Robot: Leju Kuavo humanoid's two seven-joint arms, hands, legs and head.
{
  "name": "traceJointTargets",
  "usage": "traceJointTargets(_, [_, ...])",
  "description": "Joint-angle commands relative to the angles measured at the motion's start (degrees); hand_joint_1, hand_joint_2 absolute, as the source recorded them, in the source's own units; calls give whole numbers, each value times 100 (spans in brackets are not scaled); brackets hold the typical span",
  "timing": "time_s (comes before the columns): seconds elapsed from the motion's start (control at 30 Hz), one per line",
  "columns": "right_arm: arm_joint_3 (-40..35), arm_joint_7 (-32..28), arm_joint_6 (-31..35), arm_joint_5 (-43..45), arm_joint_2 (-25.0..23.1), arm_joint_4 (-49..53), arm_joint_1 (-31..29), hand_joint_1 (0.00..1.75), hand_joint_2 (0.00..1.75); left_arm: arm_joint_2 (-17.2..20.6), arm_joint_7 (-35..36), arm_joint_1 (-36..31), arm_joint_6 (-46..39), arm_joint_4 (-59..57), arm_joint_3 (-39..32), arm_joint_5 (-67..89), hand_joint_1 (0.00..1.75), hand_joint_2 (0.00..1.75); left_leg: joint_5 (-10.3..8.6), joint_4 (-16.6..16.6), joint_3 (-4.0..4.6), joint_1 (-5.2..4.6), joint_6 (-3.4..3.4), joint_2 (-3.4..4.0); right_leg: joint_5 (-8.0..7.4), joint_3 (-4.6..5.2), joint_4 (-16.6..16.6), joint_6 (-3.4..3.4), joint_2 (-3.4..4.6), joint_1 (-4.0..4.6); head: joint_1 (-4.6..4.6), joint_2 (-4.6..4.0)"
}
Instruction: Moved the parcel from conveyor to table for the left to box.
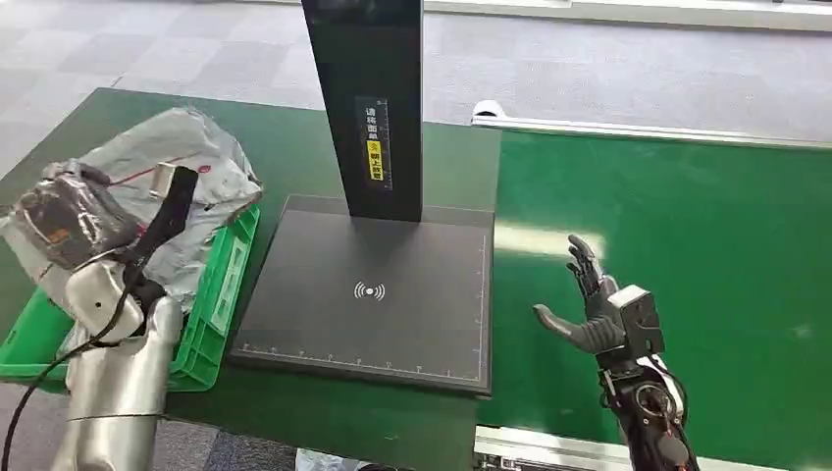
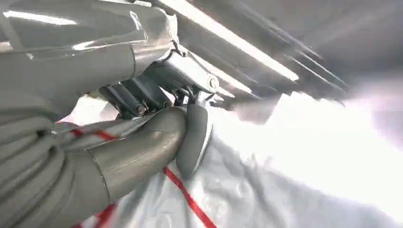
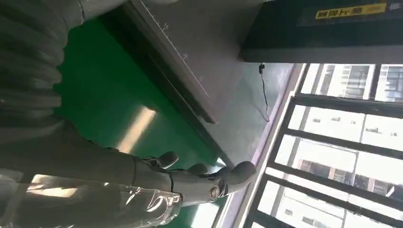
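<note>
My left hand (image 1: 74, 221) is over the green bin (image 1: 221, 294) at 9 o'clock on the tabletop (image 1: 324, 412), fingers (image 2: 192, 137) clamped on the grey parcel (image 1: 172, 162). The bag is bunched up and hangs partly over the bin's far rim, not yet released. My right hand (image 1: 594, 304) hovers over the green conveyor (image 1: 687, 226) at 3 o'clock, fingers spread, holding nothing.

Step in hand, as I judge it: boxing. To do it well, I should lower the left hand until the bag's bulk sits inside the bin walls, then let go (soft poly bag, it will slump and may drape over the rim if dropped high). Keep the right hand parked away from the scanner pad (image 1: 368, 294).

Writing: yellow-and-black label (image 1: 374, 147) on the black post (image 1: 363, 98), Chinese characters, too small to read. Pad shows a wireless-wave icon (image 1: 369, 290). Parcel has red stripes (image 2: 187, 199), with no legible text.
</note>
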State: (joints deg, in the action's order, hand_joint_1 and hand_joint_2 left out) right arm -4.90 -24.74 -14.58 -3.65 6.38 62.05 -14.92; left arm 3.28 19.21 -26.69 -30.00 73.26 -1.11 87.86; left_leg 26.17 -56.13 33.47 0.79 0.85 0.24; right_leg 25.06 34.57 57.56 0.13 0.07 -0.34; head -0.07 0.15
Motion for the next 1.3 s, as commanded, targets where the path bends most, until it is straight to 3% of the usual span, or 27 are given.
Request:
traceJointTargets(0.03, [145,56,-77,-82,-196,-312,-372,0,175,548,-484,-115,481,-1129,47,214,171,175,6,10,-25,-5,-10,25,-4,-18,-16,5,26,-4,4,0])
traceJointTargets(0.17, [146,56,-76,-82,-197,-315,-362,0,175,548,-486,-111,481,-1128,48,214,171,175,4,7,-19,-9,-3,4,5,-16,-11,1,3,-8,2,-2])
traceJointTargets(0.33, [186,134,-112,-147,-236,-101,-220,0,175,603,-352,-70,292,-1106,72,214,133,175,7,6,-18,-8,-4,-6,7,-19,-12,4,1,-7,0,0])
traceJointTargets(0.37, [188,144,-109,-153,-234,-87,-210,0,175,632,-308,-79,177,-1100,138,214,82,175,6,5,-10,-7,-3,-7,4,-11,-11,5,1,-7,0,-2])
traceJointTargets(0.4, [186,150,-114,-154,-225,-83,-206,0,175,584,-332,-87,34,-1076,100,214,0,175,6,8,-15,-7,-4,-7,5,-15,-13,4,0,-7,0,-2])
traceJointTargets(0.47, [177,150,-127,-151,-207,-97,-209,0,175,476,-511,-119,9,-1027,-58,214,0,175,5,3,-8,-7,-5,-15,7,-11,-9,5,-8,-7,2,0])
traceJointTargets(0.53, [169,147,-134,-151,-215,-84,-193,0,175,579,-358,-132,-564,-878,55,214,0,175,6,2,-8,-7,-6,-18,8,-11,-10,6,-11,-6,2,-2])
traceJointTargets(0.57, [155,149,-121,-150,-217,-59,-170,0,175,413,-625,-110,-1000,-674,-107,133,0,175,6,0,-5,-6,-5,-17,7,-8,-9,7,-8,-6,0,0])
traceJointTargets(0.6, [142,146,-112,-144,-213,-26,-134,0,175,109,-1437,9,-1000,230,-481,-682,0,175,6,1,-8,-6,-5,-17,7,-11,-11,7,-8,-6,2,0])
traceJointTargets(0.67, [87,118,-87,-112,-197,8,-60,0,175,-654,-2996,92,-1000,1473,-1624,-721,0,175,12,-10,2,-1,-8,-20,11,-6,-6,8,-12,-1,0,0])
traceJointTargets(0.77, [32,59,-32,-87,-181,-14,-18,0,175,-1488,-4818,-201,-1000,2006,-2951,-873,0,175,19,-21,6,0,-12,-19,15,-6,-4,12,-12,1,2,0])
traceJointTargets(1.0, [32,59,-32,-87,-181,-14,-18,0,175,-1488,-4818,-201,-1000,2006,-2951,-873,0,175,16,-2,-12,-13,-6,7,7,-6,-7,4,7,-12,0,-2])
traceJointTargets(1.03, [9,48,-25,-82,-161,-21,-30,0,175,-1799,-5642,-384,-1000,2012,-3516,-1204,0,175,15,1,-16,-11,-7,-2,9,-14,-10,4,-1,-10,2,0])
traceJointTargets(1.07, [-4,41,-16,-73,-146,-45,-45,0,175,-1860,-5921,-403,-1000,1936,-3574,-1528,0,175,15,-3,-10,-9,-7,-1,8,-7,-7,5,0,-8,0,-2])
traceJointTargets(1.3, [-81,1,-54,-24,-103,-190,-182,0,175,-1617,-5921,-117,-1000,2608,-3014,-2632,0,175,22,-5,-16,-6,-10,20,7,-14,-7,8,20,-6,2,0])
